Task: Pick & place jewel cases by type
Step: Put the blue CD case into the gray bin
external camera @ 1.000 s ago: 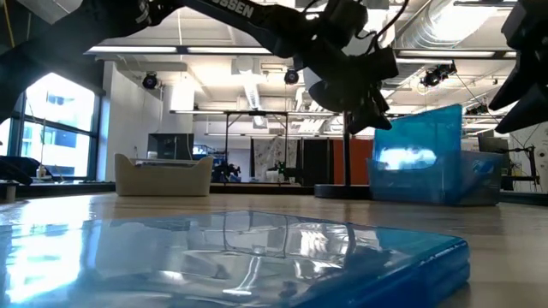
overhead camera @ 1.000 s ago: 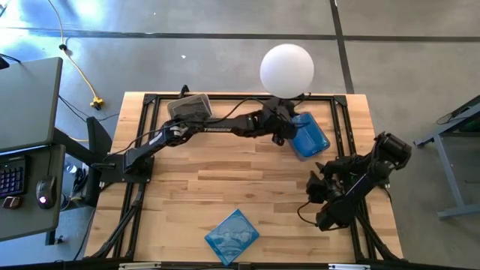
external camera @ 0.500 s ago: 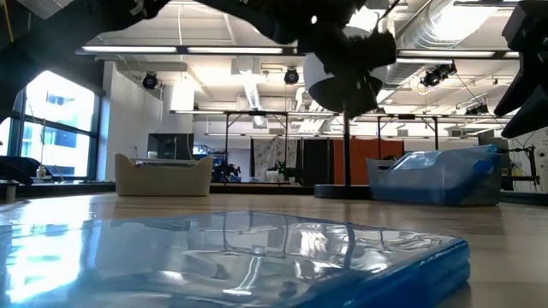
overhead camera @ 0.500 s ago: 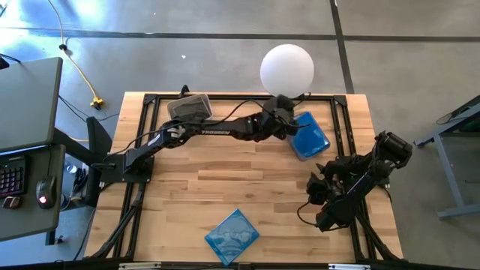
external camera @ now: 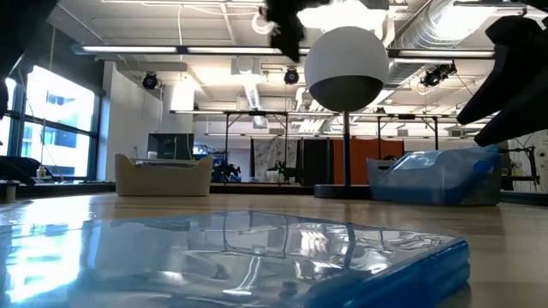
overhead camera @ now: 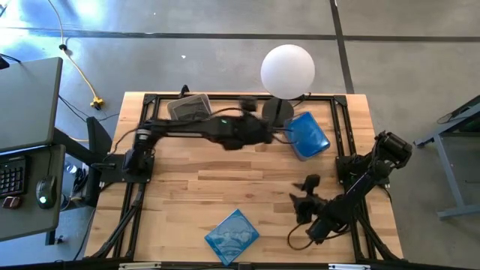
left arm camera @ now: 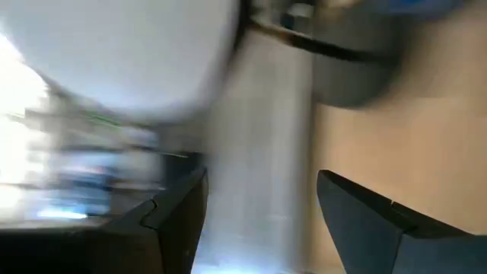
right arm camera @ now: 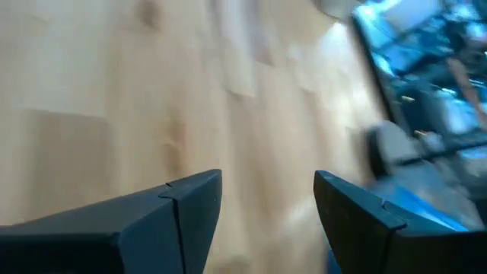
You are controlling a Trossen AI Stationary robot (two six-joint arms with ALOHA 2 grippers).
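One translucent blue jewel case lies flat by the table's near edge and fills the foreground of the low view. More blue jewel cases lie in a bin at the far right, also in the low view. My left gripper hangs open above the far middle of the table, left of that bin, with nothing between its fingers. My right gripper stands open over the table's right half, above bare wood.
A white ball lamp on a round base stands at the far edge, just left of the blue cases. A grey bin sits at the far left. Black frame rails run along the table's sides. Bare wood lies in the middle.
My left gripper has drawn back from the bin of blue cases toward the table's left and risen, tipping up toward level. A blue case that stood on edge in that bin has fallen flat. My right gripper has swung out toward the table's middle.
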